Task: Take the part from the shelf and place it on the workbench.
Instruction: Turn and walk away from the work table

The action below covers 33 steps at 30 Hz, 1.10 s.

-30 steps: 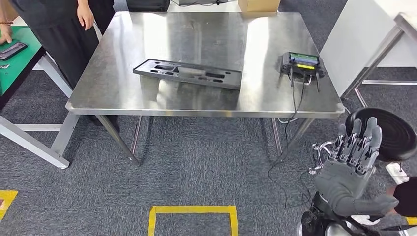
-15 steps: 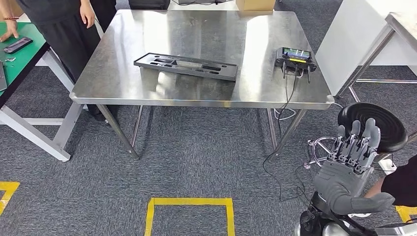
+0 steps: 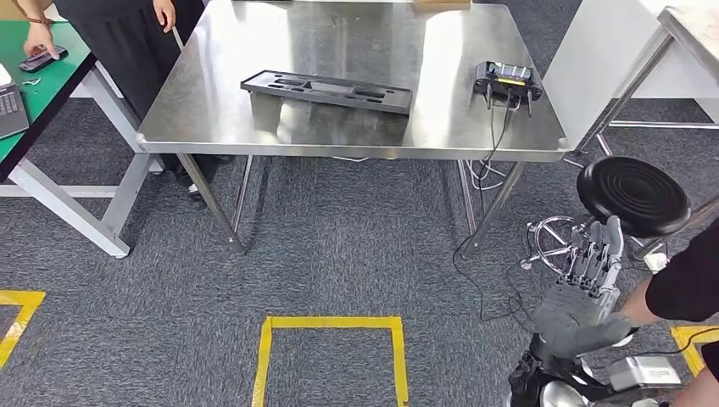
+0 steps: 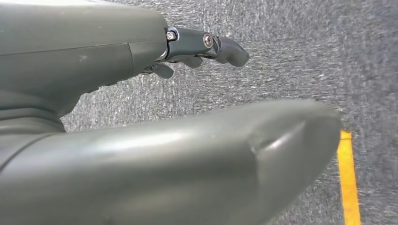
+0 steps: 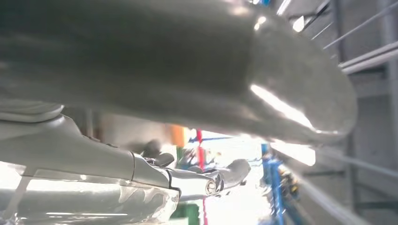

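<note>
While the black part (image 3: 326, 91) lies flat on the steel workbench (image 3: 356, 131) at upper centre, right hand (image 3: 585, 297) lower right, fingers straight, apart, holding nothing, left hand (image 4: 141, 140) likewise empty over carpet.

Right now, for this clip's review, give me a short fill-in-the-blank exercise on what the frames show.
1. The long black part lies flat on the steel ____.
2. The right robot hand is raised with fingers apart and holds ____.
3. The round black stool stands on the ____ beside the workbench.
4. A ____ square outline is taped on the carpet in front of the workbench.

Missing words: workbench; nothing; carpet; yellow
</note>
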Each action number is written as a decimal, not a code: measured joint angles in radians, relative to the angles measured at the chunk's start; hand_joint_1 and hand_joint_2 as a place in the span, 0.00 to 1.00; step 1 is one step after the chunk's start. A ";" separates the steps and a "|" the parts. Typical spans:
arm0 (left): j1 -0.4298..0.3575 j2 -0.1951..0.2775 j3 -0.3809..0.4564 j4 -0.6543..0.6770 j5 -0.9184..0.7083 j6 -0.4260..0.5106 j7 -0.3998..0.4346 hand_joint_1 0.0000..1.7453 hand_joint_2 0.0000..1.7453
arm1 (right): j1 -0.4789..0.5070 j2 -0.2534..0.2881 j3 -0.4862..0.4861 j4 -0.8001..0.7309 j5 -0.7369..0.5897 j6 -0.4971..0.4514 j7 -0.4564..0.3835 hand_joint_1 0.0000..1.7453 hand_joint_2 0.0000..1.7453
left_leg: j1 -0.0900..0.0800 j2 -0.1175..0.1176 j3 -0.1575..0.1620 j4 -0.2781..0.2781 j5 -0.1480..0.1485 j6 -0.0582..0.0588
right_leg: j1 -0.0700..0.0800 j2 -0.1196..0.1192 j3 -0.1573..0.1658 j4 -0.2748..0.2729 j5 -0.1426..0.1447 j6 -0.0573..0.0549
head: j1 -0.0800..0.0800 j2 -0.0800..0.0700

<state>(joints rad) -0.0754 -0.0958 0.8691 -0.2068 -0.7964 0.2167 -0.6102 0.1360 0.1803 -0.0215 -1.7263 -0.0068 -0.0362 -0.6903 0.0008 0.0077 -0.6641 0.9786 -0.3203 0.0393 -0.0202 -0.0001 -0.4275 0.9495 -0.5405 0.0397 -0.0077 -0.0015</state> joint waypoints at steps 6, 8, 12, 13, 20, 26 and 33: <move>0.003 0.000 0.004 0.000 -0.014 0.002 0.003 0.00 0.00 | -0.039 -0.017 0.011 0.245 0.138 -0.165 0.027 0.00 0.00 | 0.017 -0.006 -0.048 0.123 -0.122 -0.035 | -0.008 -0.006 -0.050 -0.001 0.047 -0.058 | -0.008 0.000; 0.003 -0.001 0.004 0.000 -0.018 0.002 0.005 0.00 0.00 | -0.050 -0.022 0.015 0.330 0.161 -0.196 0.017 0.00 0.00 | 0.020 -0.007 -0.068 0.246 -0.196 -0.044 | -0.004 -0.008 -0.076 0.002 0.071 -0.061 | -0.008 0.000; 0.002 0.000 0.004 0.000 -0.019 0.002 0.007 0.00 0.00 | -0.062 -0.030 0.018 0.435 0.174 -0.213 0.015 0.00 0.00 | 0.023 -0.008 0.052 0.181 -0.152 -0.041 | -0.002 -0.007 -0.136 0.025 0.105 -0.048 | -0.008 0.000; 0.000 0.000 0.004 0.000 -0.021 0.002 0.008 0.00 0.00 | -0.067 -0.032 0.018 0.450 0.186 -0.223 0.028 0.00 0.00 | 0.021 -0.010 0.100 0.113 -0.156 -0.036 | -0.002 -0.006 -0.148 0.030 0.112 -0.043 | -0.008 0.000; -0.015 -0.007 0.004 0.000 -0.046 0.002 0.011 0.00 0.00 | -0.181 -0.052 0.018 0.906 0.279 -0.284 0.122 0.00 0.00 | 0.010 -0.007 0.121 -0.007 -0.117 0.019 | 0.005 -0.003 -0.189 0.067 0.097 -0.015 | -0.008 0.000; -0.019 -0.013 0.004 0.000 -0.062 0.001 0.015 0.00 0.00 | -0.201 -0.075 0.017 1.281 0.324 -0.288 0.336 0.00 0.00 | 0.006 -0.008 0.020 -0.008 -0.035 0.022 | 0.000 -0.001 -0.203 0.289 -0.018 0.003 | -0.001 0.000; -0.019 -0.014 0.004 0.000 -0.071 -0.007 0.014 0.00 0.00 | -0.182 -0.088 0.019 1.452 0.363 -0.250 0.516 0.00 0.00 | 0.005 -0.003 -0.033 0.004 0.031 -0.015 | 0.003 0.000 0.005 -0.014 -0.012 -0.020 | -0.005 0.000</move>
<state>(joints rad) -0.0946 -0.1096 0.8732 -0.2071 -0.8676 0.2101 -0.5961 -0.0458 0.0924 -0.0027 -0.2739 0.3559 -0.2866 -0.1746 0.0058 0.0051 -0.6972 0.9821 -0.2890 0.0242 -0.0170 0.0000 -0.4226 0.9360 -0.5527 0.0197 -0.0132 -0.0015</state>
